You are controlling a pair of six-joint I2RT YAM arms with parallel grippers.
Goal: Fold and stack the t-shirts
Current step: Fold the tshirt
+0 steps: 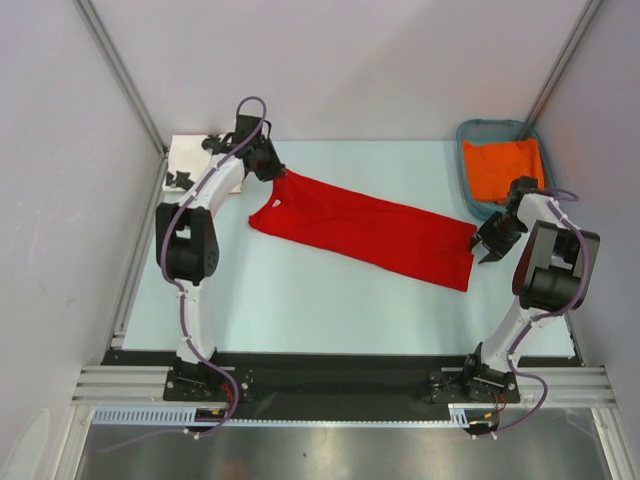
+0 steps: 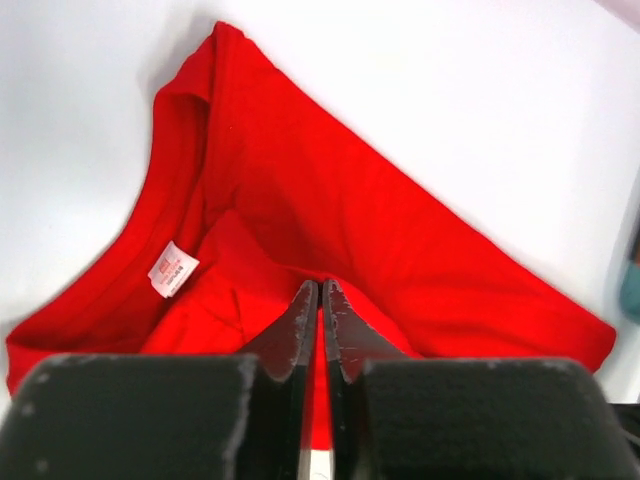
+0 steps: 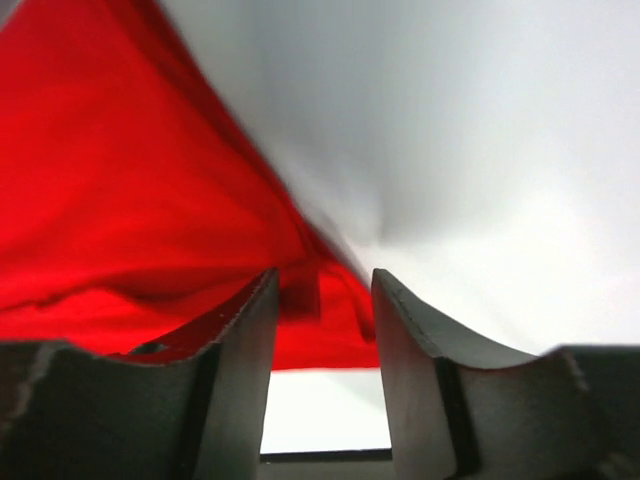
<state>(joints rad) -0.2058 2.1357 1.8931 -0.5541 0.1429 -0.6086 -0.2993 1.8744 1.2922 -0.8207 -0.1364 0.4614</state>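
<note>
red t-shirt [image 1: 370, 228] stretched out between both arms
left gripper [image 2: 320, 305] pinches its collar end, right gripper [image 3: 322, 320] sits spread around the hem corner. Long axis runs straight from gripper to gripper.

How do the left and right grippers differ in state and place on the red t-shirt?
The left gripper is shut on the red t-shirt at its collar end; the right gripper stands open at the hem end. The left's jaws pinch cloth; the right's only straddle an edge. Both sit at the shirt's ends.
</note>
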